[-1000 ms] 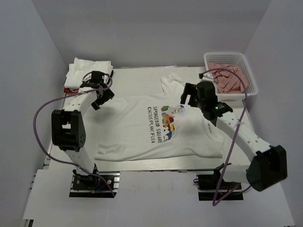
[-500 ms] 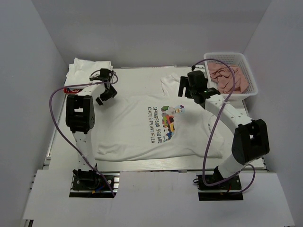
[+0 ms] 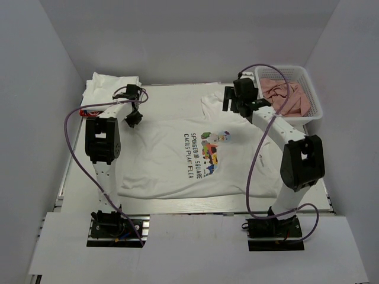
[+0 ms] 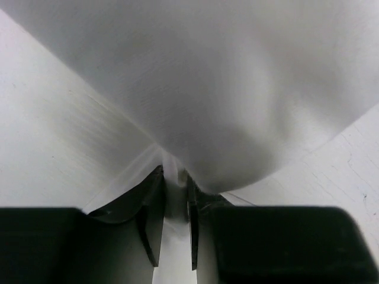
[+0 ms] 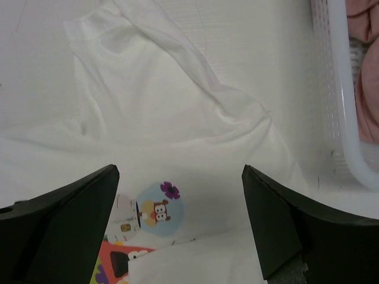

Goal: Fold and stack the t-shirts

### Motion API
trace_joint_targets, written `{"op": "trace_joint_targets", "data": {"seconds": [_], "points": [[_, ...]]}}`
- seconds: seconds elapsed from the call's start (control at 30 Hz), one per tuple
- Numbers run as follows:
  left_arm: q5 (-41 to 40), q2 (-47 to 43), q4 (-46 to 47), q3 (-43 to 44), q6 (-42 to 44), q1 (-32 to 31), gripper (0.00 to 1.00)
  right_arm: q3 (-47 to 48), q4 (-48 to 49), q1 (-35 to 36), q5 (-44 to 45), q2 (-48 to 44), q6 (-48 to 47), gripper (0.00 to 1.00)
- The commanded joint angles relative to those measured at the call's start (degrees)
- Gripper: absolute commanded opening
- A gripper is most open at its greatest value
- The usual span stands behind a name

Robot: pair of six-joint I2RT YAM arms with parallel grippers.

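The printed t-shirt (image 3: 172,165) lies spread flat across the middle of the surface (image 3: 172,97), chest up. Its near edge is close to the surface's near edge, and its colourful picture and dark lettering are turned sideways. At the shirt's far left corner the left claw (image 3: 131,118) is down on the cloth. The wrist view shows its fingers (image 4: 155,207) pressed together with a pinch of white fabric drawn up between them (so it grips the printed t-shirt). On the right, the right claw (image 3: 232,106) hangs over the shirt's far right sleeve. Its fingers (image 5: 71,219) are spread wide with nothing between them, clear of the cloth below. In the far left corner sits a pile of folded t-shirts (image 3: 109,86), white, with a red item (image 3: 89,111) showing at its near edge. In the far right corner stands a white basket (image 3: 288,70) holding pink cloths (image 3: 284,97).
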Motion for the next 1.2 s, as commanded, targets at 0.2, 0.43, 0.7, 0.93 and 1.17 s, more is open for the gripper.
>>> {"op": "trace_joint_targets", "data": {"seconds": [0.2,0.43,0.7,0.93,1.17], "points": [[1.1,-1.9,-4.0,-0.1,1.4,0.8,0.65,20.7,4.0,-1.0,-1.8,17.3,-7.4,0.9],[-1.9,-3.6,-4.6,0.4,1.4,0.8,0.9,31.5,1.4,-1.2,-5.3,27.3,-8.3,0.9],[-5.2,-4.7,-7.5,2.5,0.6,1.4,1.0,26.2,4.8,-1.2,-4.9,25.4,-9.7,0.9],[-6.9,-7.8,-5.5,1.2,0.6,1.4,1.0,24.5,5.3,-1.2,-4.8,24.8,-8.1,0.9],[-6.8,-3.5,-3.6,1.4,1.2,2.4,1.0,22.0,5.6,-1.4,-4.1,24.1,-8.4,0.9]]}}
